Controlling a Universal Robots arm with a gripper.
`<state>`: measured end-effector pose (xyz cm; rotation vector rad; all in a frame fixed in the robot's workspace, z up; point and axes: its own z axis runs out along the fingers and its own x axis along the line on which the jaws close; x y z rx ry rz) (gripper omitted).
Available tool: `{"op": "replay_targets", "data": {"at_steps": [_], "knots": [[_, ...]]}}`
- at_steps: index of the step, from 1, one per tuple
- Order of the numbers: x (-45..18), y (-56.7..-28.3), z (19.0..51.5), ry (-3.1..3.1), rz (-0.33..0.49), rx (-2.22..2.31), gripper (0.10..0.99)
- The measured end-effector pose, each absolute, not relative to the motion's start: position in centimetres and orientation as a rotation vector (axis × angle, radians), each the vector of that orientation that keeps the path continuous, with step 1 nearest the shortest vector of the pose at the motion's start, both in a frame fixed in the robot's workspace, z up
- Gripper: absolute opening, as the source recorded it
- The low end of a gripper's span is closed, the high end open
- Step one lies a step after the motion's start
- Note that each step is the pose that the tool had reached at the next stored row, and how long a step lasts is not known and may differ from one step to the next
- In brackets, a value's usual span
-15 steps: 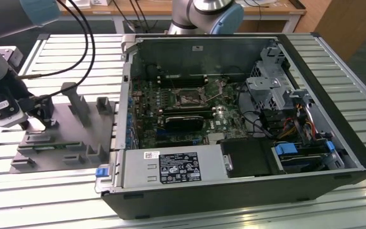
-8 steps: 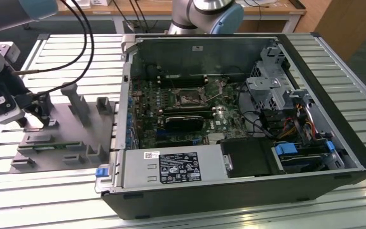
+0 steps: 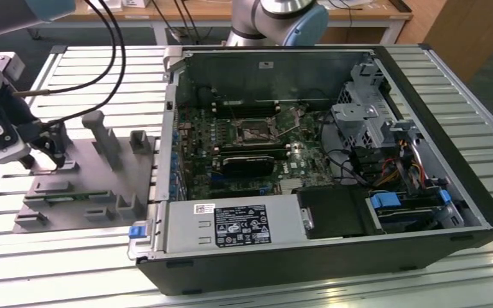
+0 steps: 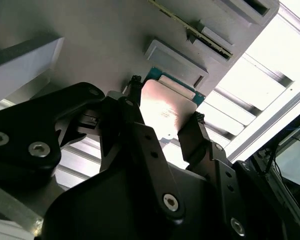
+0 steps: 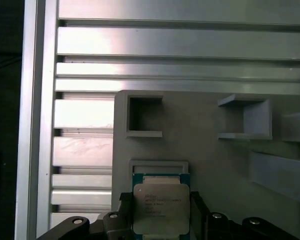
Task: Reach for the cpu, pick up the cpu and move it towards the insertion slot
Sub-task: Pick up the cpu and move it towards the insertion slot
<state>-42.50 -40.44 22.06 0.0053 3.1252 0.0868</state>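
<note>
cpu (image 5: 161, 207) on fixture plate (image 3: 92, 181), exterior view's left of computer case (image 3: 315, 264); insertion slot (image 3: 253, 130) inside case.

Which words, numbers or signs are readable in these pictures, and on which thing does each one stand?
No text is clear enough to quote.
Chip, metal top: several printed lines, too small to read.
Black label on the metal box inside the computer case: print and symbols, too small to read.
White sticker on the same box: blurred.
</note>
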Motion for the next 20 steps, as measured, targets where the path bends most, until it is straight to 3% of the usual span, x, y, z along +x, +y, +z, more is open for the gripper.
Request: {"op": "replay_targets", "data": {"at_steps": [20], "knots": [[-42.5,-40.4,23.7,3.125,0.087,0.005,0.541]]}}
